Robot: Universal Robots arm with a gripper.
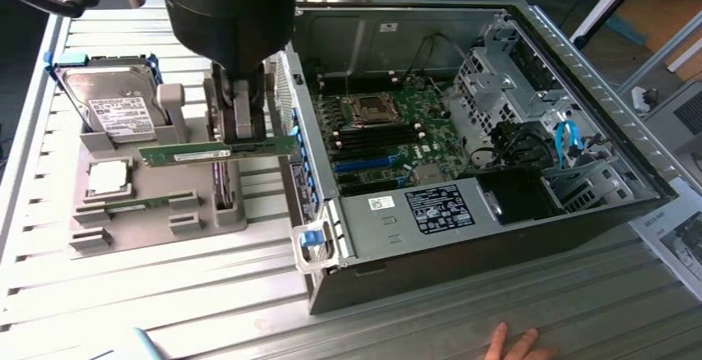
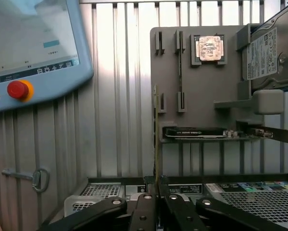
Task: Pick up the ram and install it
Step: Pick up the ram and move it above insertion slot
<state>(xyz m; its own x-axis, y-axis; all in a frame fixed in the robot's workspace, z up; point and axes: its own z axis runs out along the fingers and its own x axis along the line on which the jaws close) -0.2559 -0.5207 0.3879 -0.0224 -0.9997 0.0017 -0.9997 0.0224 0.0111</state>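
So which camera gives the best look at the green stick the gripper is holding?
The exterior view: the ram shows its whole green face, lengthwise, clamped in the gripper. The wrist view catches the ram edge-on, as a thin line running out from the gripper.

Light: I see bright daylight across the ribbed surface [image 1: 164, 294].
Glare: the pendant screen [image 2: 33, 29] is washed pale.
Shadow: the computer case [image 1: 524, 197] bays look dark to me.
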